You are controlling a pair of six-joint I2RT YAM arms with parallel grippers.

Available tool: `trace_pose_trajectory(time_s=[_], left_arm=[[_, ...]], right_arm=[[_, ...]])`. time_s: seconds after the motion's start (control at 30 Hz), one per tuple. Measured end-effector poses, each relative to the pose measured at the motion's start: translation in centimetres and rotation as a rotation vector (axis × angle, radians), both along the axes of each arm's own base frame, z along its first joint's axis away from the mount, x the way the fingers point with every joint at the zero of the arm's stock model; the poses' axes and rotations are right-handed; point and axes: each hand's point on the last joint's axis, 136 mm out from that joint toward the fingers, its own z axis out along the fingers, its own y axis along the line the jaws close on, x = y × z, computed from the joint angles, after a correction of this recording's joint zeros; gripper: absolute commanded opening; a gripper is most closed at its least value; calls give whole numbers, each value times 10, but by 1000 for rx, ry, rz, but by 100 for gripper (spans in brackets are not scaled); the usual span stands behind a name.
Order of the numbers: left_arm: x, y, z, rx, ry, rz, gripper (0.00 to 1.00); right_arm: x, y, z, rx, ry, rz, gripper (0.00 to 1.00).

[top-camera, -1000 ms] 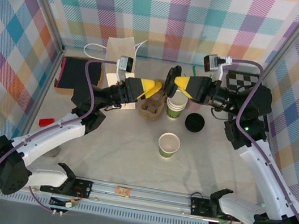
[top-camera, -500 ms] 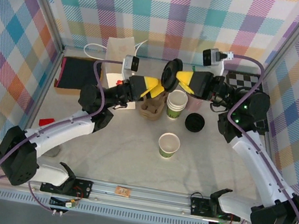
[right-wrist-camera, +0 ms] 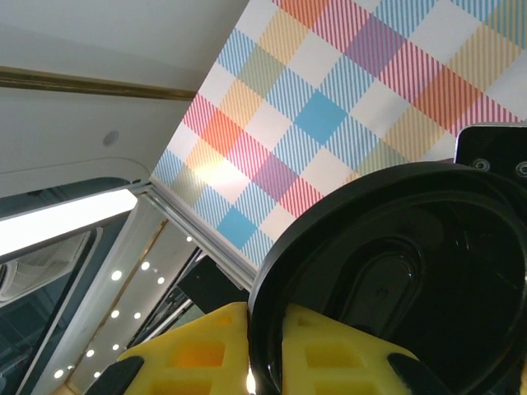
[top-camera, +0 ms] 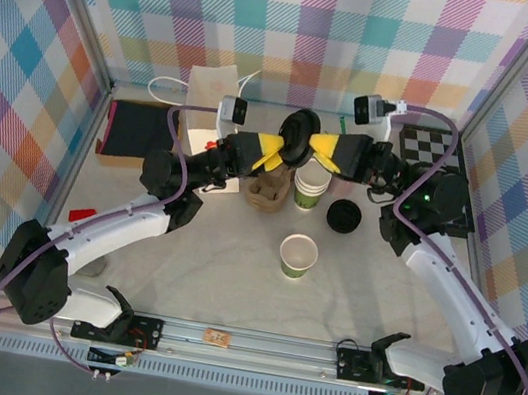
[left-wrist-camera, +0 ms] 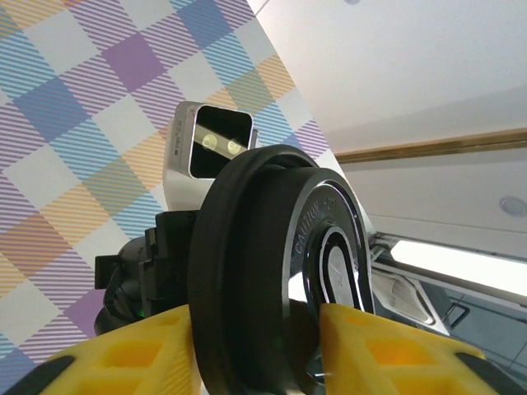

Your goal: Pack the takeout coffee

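A round black lid (top-camera: 299, 137) hangs upright in the air above the cup stack, between both grippers. My right gripper (top-camera: 319, 147) is shut on its rim; in the right wrist view the lid (right-wrist-camera: 403, 271) has its edge pinched between the yellow fingers (right-wrist-camera: 206, 346). My left gripper (top-camera: 274, 149) has closed on the same lid (left-wrist-camera: 263, 263) from the other side, with a pad against each face. The takeout coffee's single green cup (top-camera: 298, 256) with a white rim stands open, without a lid, on the table in front of the arms.
A stack of white-and-green cups (top-camera: 310, 185) stands under the grippers, next to a cardboard cup carrier (top-camera: 267, 194). A second black lid (top-camera: 343, 215) lies to the right. A paper bag (top-camera: 211, 89) and a black pad (top-camera: 138, 131) are at the back left.
My left gripper moved right to the lid and closed its fingers on it. My right gripper turned the lid a little.
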Motion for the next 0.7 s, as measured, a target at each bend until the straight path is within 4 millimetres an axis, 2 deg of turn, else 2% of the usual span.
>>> trace_pose_trajectory(time_s=[0.2,0.37,0.57,0.7], left_arm=[[-1,1,1,-4,-6,0,31],[-1,1,1,-5,-9,-1,28],[-3,2,4,-17,-18,0,25],[3,-2,-1,-14,1,8,24]], right_arm=[[-4,-4,-5,-24,-2,-38,15],[-7,-10,-13,-83,8,-118,19],[-9,-15,-35,-185,37,-195,21],[-5,-17,-47,-231,49,-239,17]])
